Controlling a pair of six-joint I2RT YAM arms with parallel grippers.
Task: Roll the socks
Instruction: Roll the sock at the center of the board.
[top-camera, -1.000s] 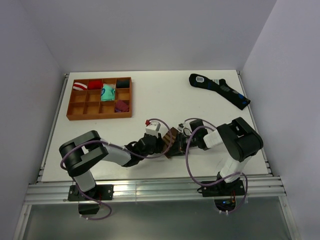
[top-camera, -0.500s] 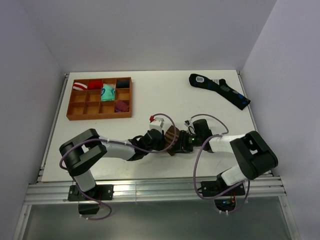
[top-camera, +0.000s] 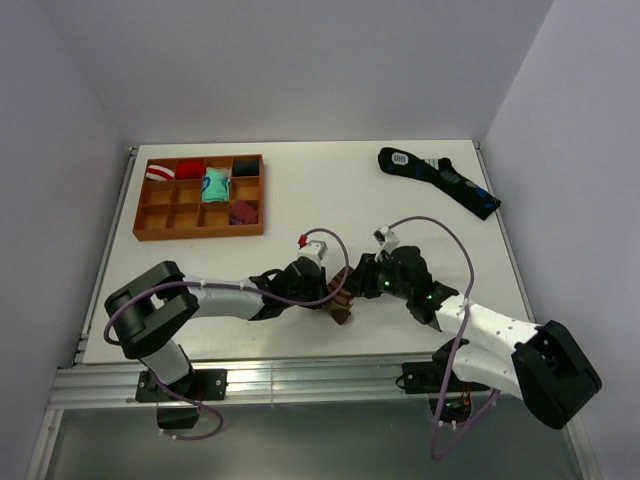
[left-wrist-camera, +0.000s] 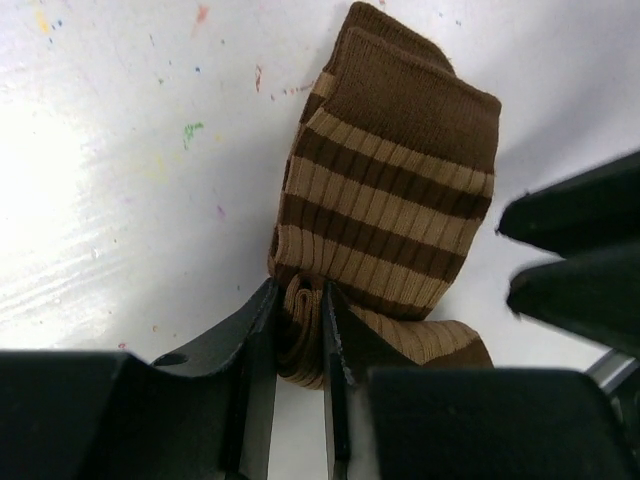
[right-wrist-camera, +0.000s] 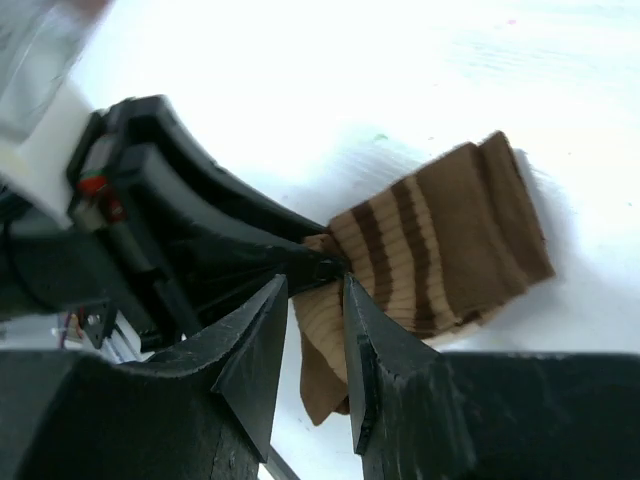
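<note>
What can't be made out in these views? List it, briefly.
- Left wrist view: the left gripper covers the fold of the socks it pinches.
- Right wrist view: whether the right gripper clamps or merely flanks the fabric is unclear.
- Top view: both grippers cover most of the socks; how far they are rolled is hidden.

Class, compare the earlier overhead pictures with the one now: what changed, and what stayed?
The right arm swung its elbow down toward the near right corner, stretching out low. The left arm barely moved. Its jaws pinch the socks. The tray and black sock stayed put.
</note>
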